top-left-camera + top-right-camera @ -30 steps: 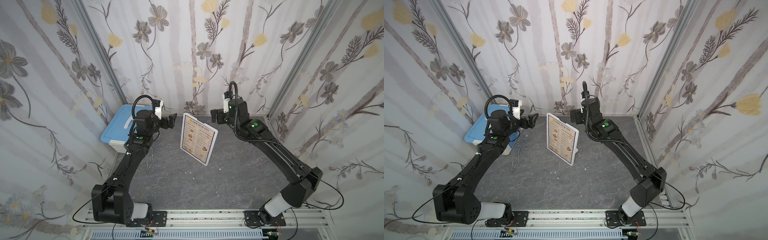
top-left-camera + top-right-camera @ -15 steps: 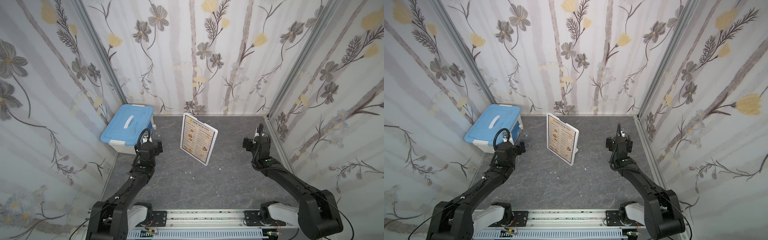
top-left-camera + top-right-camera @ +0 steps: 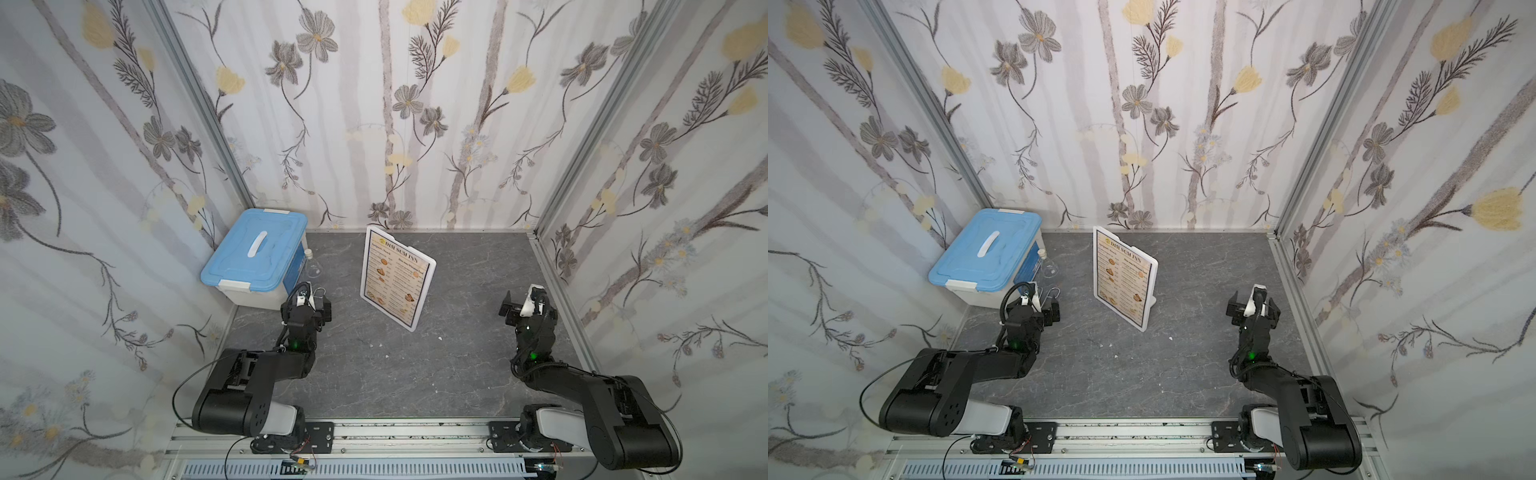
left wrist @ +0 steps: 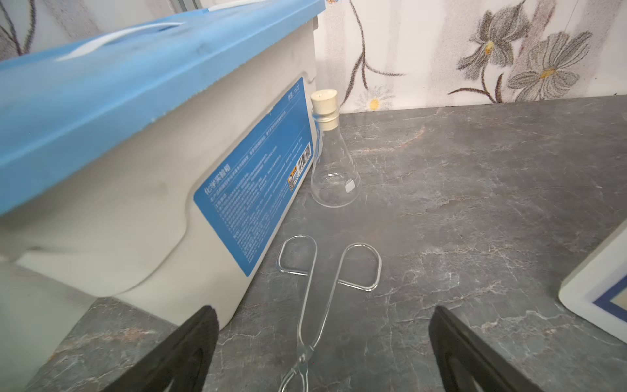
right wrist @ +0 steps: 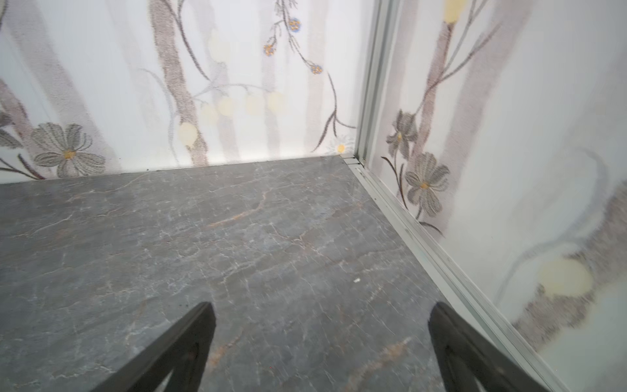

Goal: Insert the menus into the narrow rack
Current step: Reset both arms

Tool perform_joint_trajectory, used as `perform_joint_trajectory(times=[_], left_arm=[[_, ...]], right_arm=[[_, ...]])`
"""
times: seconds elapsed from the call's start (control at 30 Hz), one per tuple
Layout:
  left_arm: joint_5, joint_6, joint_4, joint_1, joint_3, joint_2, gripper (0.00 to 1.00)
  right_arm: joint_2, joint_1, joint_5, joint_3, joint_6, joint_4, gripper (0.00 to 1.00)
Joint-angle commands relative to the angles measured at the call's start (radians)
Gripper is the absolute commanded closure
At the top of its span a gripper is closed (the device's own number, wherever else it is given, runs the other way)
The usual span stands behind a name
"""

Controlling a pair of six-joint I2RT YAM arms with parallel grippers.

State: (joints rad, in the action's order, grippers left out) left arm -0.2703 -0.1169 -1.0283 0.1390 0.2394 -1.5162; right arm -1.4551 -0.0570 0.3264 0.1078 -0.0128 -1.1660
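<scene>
Robot test booth, staged. Floral-print wall panels (image 3: 415,124) in aluminium framing (image 3: 203,108) enclose a marble-look counter (image 3: 415,374); left arm (image 3: 266,365) and right arm (image 3: 582,382) mount on a slotted rail (image 3: 415,432). Stoppered lab flask (image 4: 334,169) present.

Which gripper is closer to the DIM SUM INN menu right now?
Left. The left gripper sits close beside the menu, on the blue-lidded box side; the right gripper is farther off, near the opposite wall.
</scene>
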Motion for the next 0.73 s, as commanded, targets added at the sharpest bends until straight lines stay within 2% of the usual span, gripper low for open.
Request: perform_joint_trajectory(times=[0.0, 0.03, 0.07, 0.13, 0.2, 0.37, 0.7], left_arm=[[0.087, 0.049, -0.166, -0.032, 0.005, -0.041, 0.00], [0.124, 0.043, -0.165, -0.043, 0.026, -0.080, 0.00], [0.114, 0.046, -0.145, -0.045, 0.043, -0.073, 0.00], [0.116, 0.089, 0.003, -0.076, 0.100, -0.062, 0.00], [0.116, 0.119, 0.099, -0.093, 0.140, -0.051, 0.00], [0.053, 0.156, 0.072, -0.107, 0.127, -0.054, 0.00], [0.071, 0.163, 0.016, -0.118, 0.100, -0.055, 0.00]], right_arm=[[-0.016, -0.004, -0.059, 0.046, -0.021, -0.157, 0.00], [-0.008, 0.013, -0.089, 0.088, -0.041, -0.052, 0.00], [-0.036, 0.036, -0.114, 0.093, -0.054, -0.091, 0.00], [-0.014, 0.051, -0.134, 0.112, -0.066, -0.015, 0.00], [-0.021, 0.051, -0.137, 0.104, -0.064, -0.046, 0.00], [-0.021, 0.055, -0.147, 0.110, -0.065, -0.034, 0.00], [-0.021, 0.055, -0.158, 0.112, -0.061, -0.028, 0.00]])
